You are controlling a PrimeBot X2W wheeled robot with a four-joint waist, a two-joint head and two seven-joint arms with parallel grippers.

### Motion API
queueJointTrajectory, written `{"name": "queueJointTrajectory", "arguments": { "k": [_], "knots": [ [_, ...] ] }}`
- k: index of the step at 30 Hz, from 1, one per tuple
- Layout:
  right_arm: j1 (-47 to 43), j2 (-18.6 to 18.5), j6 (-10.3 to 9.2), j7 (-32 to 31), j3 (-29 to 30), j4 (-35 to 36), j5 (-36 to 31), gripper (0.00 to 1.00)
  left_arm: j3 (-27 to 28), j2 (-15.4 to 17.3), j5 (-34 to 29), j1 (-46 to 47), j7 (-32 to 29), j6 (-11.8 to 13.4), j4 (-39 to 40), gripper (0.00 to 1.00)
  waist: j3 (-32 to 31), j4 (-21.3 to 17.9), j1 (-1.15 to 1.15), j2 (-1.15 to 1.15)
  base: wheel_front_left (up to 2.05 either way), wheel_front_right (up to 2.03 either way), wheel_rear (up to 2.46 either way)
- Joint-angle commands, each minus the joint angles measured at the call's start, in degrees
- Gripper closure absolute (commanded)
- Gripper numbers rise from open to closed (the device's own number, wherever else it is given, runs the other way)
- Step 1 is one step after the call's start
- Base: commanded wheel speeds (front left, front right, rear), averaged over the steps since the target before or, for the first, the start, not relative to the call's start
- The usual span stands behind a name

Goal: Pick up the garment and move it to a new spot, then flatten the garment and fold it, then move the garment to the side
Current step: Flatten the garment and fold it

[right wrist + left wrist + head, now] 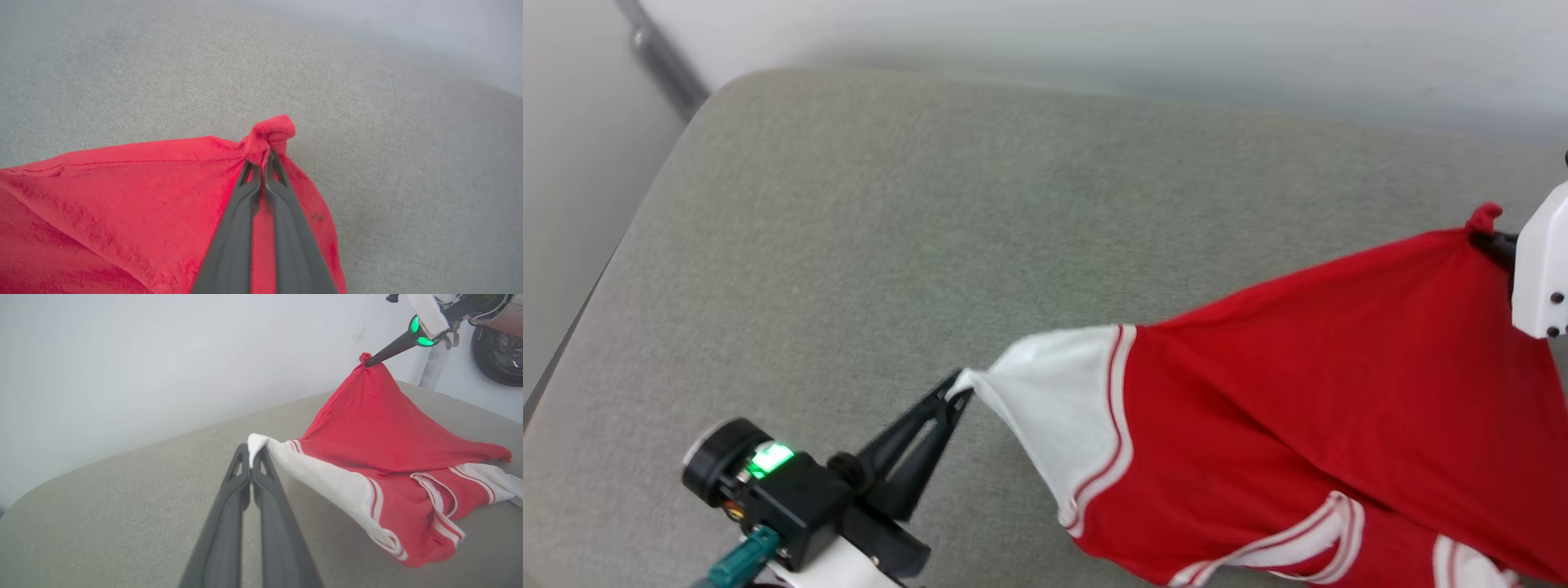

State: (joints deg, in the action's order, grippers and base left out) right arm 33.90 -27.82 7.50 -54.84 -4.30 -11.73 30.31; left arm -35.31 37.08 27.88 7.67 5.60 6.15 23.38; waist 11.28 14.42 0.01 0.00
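Garment [1298, 392]: red jersey shirt of soft knit, short white sleeves, red-white striped trim; plain red face showing. Stage, as judged: gripped at two points and strung out between the arms, so the lift or the spreading is under way. The cloth is neither flat nor folded, and the move aside is not yet done.

Left pincer [960, 390]: two long dark fingers pressed together, clamped on the tip of one white sleeve [1062, 408].

Right pincer [265, 157]: fingers together, nipping a bunched knob of red cloth at a raised corner.

Between them the fabric stretches like a tent. Its lower part lies rumpled on the grey-green fabric-covered tabletop [849, 204] with a rounded corner, beside a pale wall [122, 355].
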Motion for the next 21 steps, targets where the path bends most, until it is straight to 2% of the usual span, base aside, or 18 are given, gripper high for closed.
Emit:
{"name": "queueJointTrajectory", "arguments": {
  "k": [1,8,15,21],
  "knots": [
    [1.5,-1.1,-0.02,1.2,-0.9,1.8,0.9,1.0,1.5,1.2,-0.1,1.3,-0.2,0.5,1.2,1.0,-4.0,-4.0,-0.01,0.0,0.0,0.0,0.0],
    [5.3,-2.4,-0.02,2.3,-1.2,7.8,4.2,1.0,7.3,3.9,1.6,3.4,-0.2,2.3,5.2,1.0,-6.1,-7.7,-0.01,0.0,0.0,0.0,0.0],
    [8.5,-0.2,-0.02,2.7,1.9,14.9,6.4,1.0,13.6,7.5,2.5,7.0,-0.6,3.1,8.8,1.0,-8.0,-11.3,-0.01,0.0,0.0,0.0,0.0],
    [10.0,1.1,-0.02,3.8,2.0,18.5,6.1,1.0,20.5,8.9,5.2,11.9,-0.3,4.4,11.4,1.0,-9.1,-14.4,-0.01,0.0,0.0,0.0,0.0]
  ]
}}
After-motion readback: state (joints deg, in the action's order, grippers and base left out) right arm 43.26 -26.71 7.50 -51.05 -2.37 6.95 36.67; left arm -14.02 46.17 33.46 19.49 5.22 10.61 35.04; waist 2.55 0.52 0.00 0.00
